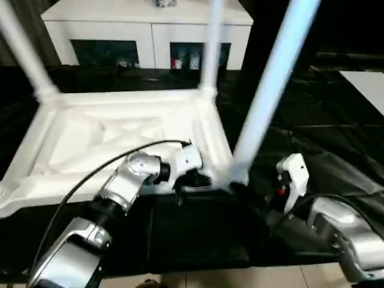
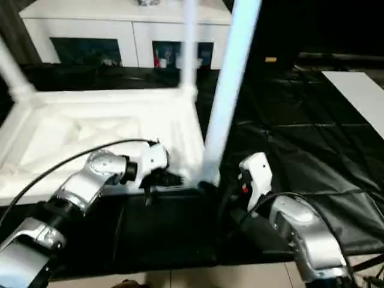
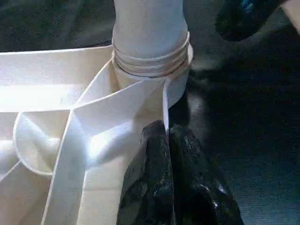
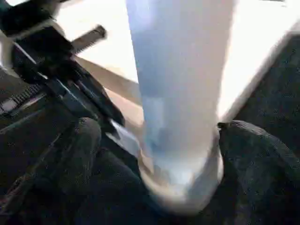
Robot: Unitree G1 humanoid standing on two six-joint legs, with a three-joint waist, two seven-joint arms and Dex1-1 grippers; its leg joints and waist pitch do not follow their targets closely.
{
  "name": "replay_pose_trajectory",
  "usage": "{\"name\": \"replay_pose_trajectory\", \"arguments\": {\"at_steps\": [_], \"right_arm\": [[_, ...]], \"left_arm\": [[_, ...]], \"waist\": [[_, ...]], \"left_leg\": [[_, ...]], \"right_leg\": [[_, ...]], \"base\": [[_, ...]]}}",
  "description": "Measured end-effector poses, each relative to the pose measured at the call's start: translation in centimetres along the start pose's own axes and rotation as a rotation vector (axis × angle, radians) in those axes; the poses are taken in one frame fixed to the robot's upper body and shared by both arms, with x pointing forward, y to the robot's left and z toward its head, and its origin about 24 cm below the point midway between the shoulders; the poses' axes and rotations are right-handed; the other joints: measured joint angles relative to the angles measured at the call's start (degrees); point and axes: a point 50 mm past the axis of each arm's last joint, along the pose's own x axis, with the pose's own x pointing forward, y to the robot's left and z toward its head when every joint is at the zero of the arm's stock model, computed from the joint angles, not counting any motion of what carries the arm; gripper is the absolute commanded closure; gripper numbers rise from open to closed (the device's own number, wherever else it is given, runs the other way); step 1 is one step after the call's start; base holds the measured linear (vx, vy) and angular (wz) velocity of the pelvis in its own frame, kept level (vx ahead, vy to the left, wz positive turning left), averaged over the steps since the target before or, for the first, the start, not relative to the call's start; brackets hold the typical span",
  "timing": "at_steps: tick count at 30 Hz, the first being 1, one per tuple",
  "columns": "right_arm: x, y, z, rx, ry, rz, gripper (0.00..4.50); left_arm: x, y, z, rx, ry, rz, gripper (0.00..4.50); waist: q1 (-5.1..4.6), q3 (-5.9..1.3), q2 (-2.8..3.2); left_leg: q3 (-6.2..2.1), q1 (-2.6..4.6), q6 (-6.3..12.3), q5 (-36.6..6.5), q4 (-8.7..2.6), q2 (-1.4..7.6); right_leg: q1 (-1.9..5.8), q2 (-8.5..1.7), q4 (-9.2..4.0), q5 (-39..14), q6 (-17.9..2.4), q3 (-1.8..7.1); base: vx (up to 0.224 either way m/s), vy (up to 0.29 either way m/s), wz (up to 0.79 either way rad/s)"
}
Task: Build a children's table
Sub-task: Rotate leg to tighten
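- Far left, from my head cameras: one white leg (image 1: 24,51) stands in the tabletop's far-left corner socket, rising out past the upper edge.
- The white tabletop (image 1: 90,135) lies upside down on the black sheet (image 2: 312,150), ribbed underside facing up, raised rim all round.
- My left arm's silver forearm comes in from the lower left; a black cable arcs over it to the wrist.
- Left pincer (image 1: 193,180): fingers pressed together, the tabletop's thin rim pinched between them. In the left wrist view the black fingertips (image 3: 164,154) sit at the tabletop's near rim, just beside the near-right corner socket.
- Centre back: a second leg (image 1: 210,54) stands in the far-right socket. Behind it, a white cabinet (image 1: 150,27) with dark glass doors; small items inside, nothing I can read.
- Right of centre: a third leg (image 1: 273,84), tilted to the right, seated in the near-right socket; the left wrist view shows ridged rings at its base.
- Right pincer (image 4: 183,154): fingers apart, one on each side of that leg's base, not clamping it.
- Right wrist housing is white with a small red mark; no legible writing anywhere.
- Far right: a white slab (image 1: 367,87) lies on the sheet.
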Motion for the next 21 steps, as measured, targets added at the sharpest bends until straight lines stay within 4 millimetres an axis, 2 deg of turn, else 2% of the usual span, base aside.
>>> {"name": "replay_pose_trajectory", "arguments": {"at_steps": [4,8,11,13,21], "right_arm": [[0.6,-0.2,0.2,-0.046,0.041,0.019,0.06],[0.7,-0.9,-1.1,-0.132,0.178,-0.010,0.06],[0.6,-1.0,-1.4,-0.134,0.194,-0.009,0.06],[0.8,-1.0,-1.1,-0.134,0.185,-0.008,0.33],[1.2,-1.2,-0.7,-0.112,0.143,-0.010,0.89]], "left_arm": [[0.0,-0.1,0.0,-0.002,0.005,-0.006,4.50],[0.0,-0.1,0.1,-0.003,0.005,-0.009,4.50],[-0.1,-0.1,0.1,-0.003,0.007,-0.011,4.50],[-0.1,-0.1,0.1,-0.004,0.008,-0.009,4.50],[-0.1,-0.1,0.1,-0.009,0.010,-0.010,4.50]], "waist": [[-0.07,0.02,-0.04],[0.02,0.05,-0.10],[0.00,0.07,-0.12],[-0.01,0.07,-0.12],[-0.02,0.07,-0.12]], "left_leg": [[0.01,0.00,-0.01,0.0,-0.01,0.00],[0.01,-0.01,0.00,0.0,0.00,0.00],[0.02,-0.03,0.00,0.0,0.00,0.00],[0.02,-0.03,0.00,0.0,0.00,0.00],[0.02,-0.03,0.00,0.0,0.02,0.00]], "right_leg": [[-0.02,0.00,0.01,0.0,-0.1,0.00],[-0.01,0.00,0.00,0.0,-0.1,0.00],[-0.03,0.00,0.00,0.0,-0.1,0.00],[-0.03,0.00,0.00,0.0,-0.1,0.00],[-0.02,0.00,0.01,0.0,-0.1,0.00]], "base": [[0.000,0.000,0.00],[0.000,0.000,0.00],[0.000,0.000,0.00],[0.000,0.000,0.00],[0.000,0.000,0.00]]}}
